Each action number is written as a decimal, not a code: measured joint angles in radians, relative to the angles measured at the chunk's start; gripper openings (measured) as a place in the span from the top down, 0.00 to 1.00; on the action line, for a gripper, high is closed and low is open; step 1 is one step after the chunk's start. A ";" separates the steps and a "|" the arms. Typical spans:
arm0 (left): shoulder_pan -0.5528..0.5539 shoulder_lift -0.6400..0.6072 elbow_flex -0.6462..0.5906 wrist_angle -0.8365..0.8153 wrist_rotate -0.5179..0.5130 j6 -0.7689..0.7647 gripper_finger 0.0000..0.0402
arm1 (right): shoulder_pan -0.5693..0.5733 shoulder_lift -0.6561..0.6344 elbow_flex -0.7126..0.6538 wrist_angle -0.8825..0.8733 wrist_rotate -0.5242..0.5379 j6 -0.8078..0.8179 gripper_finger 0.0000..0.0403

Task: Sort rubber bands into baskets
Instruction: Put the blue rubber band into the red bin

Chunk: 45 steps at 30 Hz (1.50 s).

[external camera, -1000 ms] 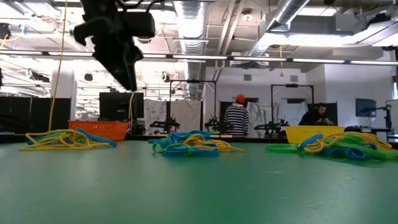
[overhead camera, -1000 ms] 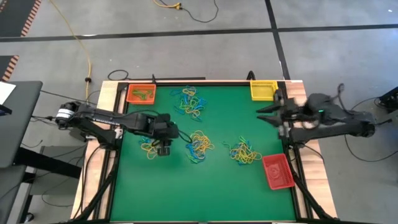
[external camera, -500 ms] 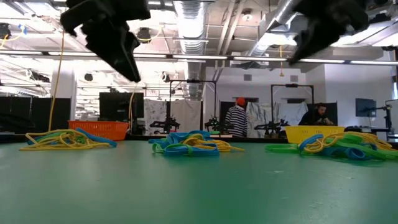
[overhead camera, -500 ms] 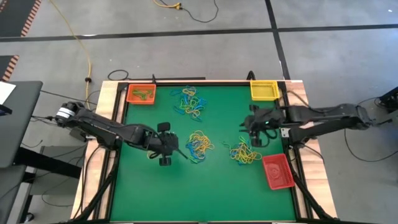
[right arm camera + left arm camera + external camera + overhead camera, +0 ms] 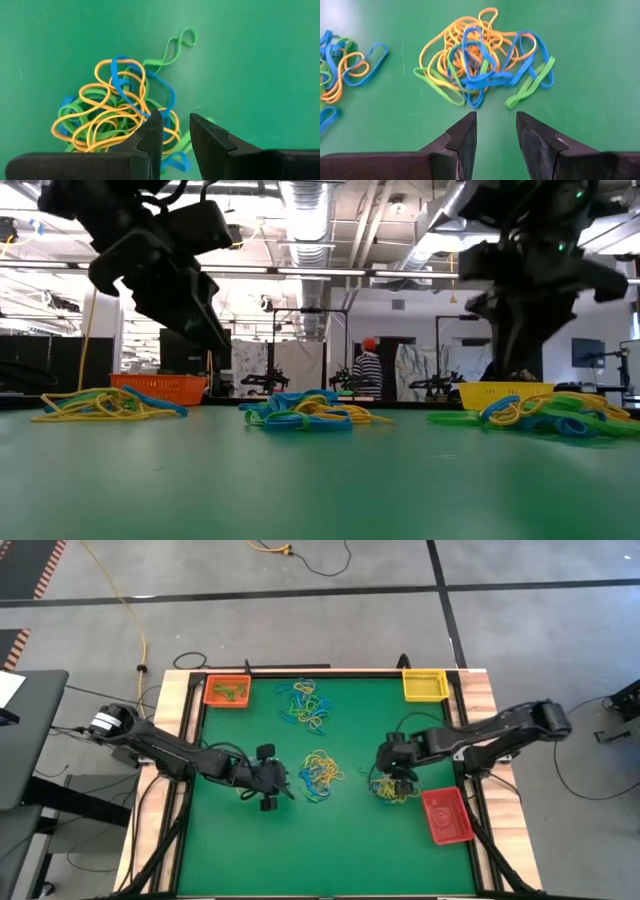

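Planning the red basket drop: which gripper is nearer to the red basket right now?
Right. The right gripper hangs over the rubber band pile just beside the red basket. The left gripper is across the table, past the middle pile.

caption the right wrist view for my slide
Right gripper, fingers parted, above a tangle of yellow, blue and green rubber bands.

Orange basket (image 5: 227,691) at worktop's far left corner: contents too small to identify. Right gripper (image 5: 398,780) covers part of a rubber band pile (image 5: 392,788). Low view: both arms cut off by top edge.
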 joint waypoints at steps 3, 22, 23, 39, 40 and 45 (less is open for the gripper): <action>0.000 0.000 -0.028 0.045 0.000 0.007 0.68 | -0.003 0.060 0.000 0.012 -0.008 0.000 0.68; 0.000 0.000 -0.063 0.101 0.004 0.016 0.68 | 0.038 0.095 0.013 0.084 -0.087 0.033 0.74; 0.000 0.000 -0.063 0.101 0.003 0.016 0.68 | 0.039 0.084 0.018 0.084 -0.087 0.036 0.75; 0.000 0.000 -0.062 0.103 0.022 -0.001 0.68 | 0.009 0.199 0.027 0.125 -0.084 0.090 0.75; 0.000 0.000 -0.062 0.103 0.022 -0.004 0.68 | 0.002 0.204 0.027 0.125 -0.084 0.091 0.75; 0.000 0.000 -0.062 0.103 0.024 -0.007 0.68 | -0.013 0.203 0.034 0.126 -0.082 0.090 0.75</action>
